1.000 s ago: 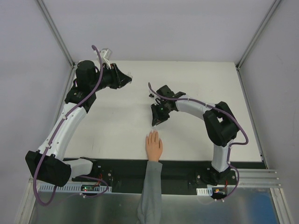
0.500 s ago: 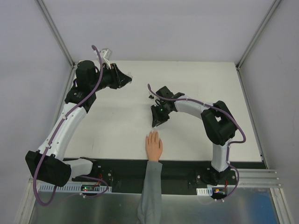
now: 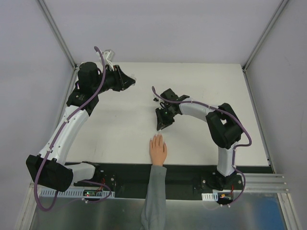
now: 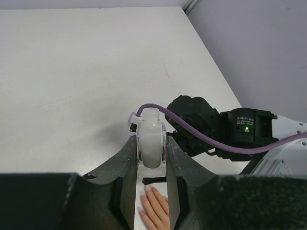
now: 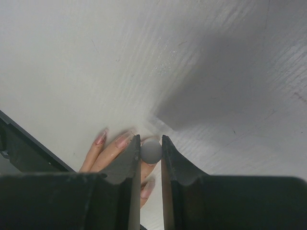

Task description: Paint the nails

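The mannequin hand [image 3: 158, 149] lies flat at the counter's [image 3: 110, 129] near edge, nails [image 5: 123, 140] up beneath the brush cap [image 5: 151, 150] the right jaws grasp, while the left jaws clench the uncapped bottle [image 4: 152, 143] near the far-left corner, probably for dipping.

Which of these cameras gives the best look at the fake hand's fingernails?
The right wrist view: the nails appear close, pinkish, beside the right gripper, holding a grey knob. The top view shows the whole mannequin hand, nails too small to see. The left wrist view catches a few fingertips below the bottle.
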`<state>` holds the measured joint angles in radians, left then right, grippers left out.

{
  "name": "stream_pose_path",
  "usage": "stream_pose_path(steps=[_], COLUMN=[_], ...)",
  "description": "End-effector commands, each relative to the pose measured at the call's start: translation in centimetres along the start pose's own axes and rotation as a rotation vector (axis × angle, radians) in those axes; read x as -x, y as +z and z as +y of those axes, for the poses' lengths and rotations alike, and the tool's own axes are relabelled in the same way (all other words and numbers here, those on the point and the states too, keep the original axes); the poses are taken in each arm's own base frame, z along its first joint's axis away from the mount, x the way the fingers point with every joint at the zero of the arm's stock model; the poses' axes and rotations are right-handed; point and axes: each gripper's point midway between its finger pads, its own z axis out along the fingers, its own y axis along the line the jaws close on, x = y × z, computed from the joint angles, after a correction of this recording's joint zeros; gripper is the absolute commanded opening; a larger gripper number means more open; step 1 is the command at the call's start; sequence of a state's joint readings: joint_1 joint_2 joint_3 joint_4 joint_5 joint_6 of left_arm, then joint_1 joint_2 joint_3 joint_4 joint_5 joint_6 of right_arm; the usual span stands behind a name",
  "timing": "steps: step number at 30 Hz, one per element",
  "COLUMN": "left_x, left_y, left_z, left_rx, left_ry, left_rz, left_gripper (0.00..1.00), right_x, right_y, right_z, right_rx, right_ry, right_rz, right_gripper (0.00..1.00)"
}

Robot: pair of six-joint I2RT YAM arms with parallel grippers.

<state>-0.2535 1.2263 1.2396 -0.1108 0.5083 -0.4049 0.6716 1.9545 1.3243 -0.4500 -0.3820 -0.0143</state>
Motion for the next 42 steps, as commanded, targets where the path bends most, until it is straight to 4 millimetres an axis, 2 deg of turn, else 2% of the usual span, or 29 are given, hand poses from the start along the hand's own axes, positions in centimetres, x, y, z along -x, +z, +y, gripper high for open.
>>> stream_pose_path(steps=[1,15,21,24,26,31,36,42], left_x=[2.6,2.8,3.0,3.1,3.0,2.8,2.7,2.5], left_y=[-1.2,-1.3,-1.3,-1.4,-1.5,-1.5,-1.5,-1.7], left_z=[-1.6,-1.7,-1.8,-1.7,-1.7,-1.6,-1.6,-1.6], left_rx=[-0.037,-0.039,-0.041,-0.040,-0.037,-0.036,-0.038,-0.033], left_ry=[0.050,0.060,0.066,0.068,0.069,0.065,0.061,0.055], left_rz=[-0.078,-0.083,-0.085,-0.087,-0.088,-0.084,-0.084,-0.084], left_gripper=[0.00,0.00,0.00,0.00,0.00,0.00,0.00,0.00], right_x=[0.4,1.2,2.5,2.5,2.0,0.7,0.6,0.7], right_y=[-0.1,-0.1,-1.0,-1.8,-2.5,-2.6,-2.6,-2.7], right_z=[-0.1,-0.5,-0.8,-0.7,-0.4,0.9,2.1,2.6], right_rx=[-0.007,-0.023,-0.043,-0.050,-0.046,0.007,0.035,0.039], right_ry=[0.012,0.019,0.022,0.022,0.016,-0.017,-0.041,-0.051], right_rz=[-0.003,-0.010,-0.044,-0.047,-0.050,-0.027,-0.041,-0.052], right_gripper=[0.00,0.00,0.00,0.00,0.00,0.00,0.00,0.00])
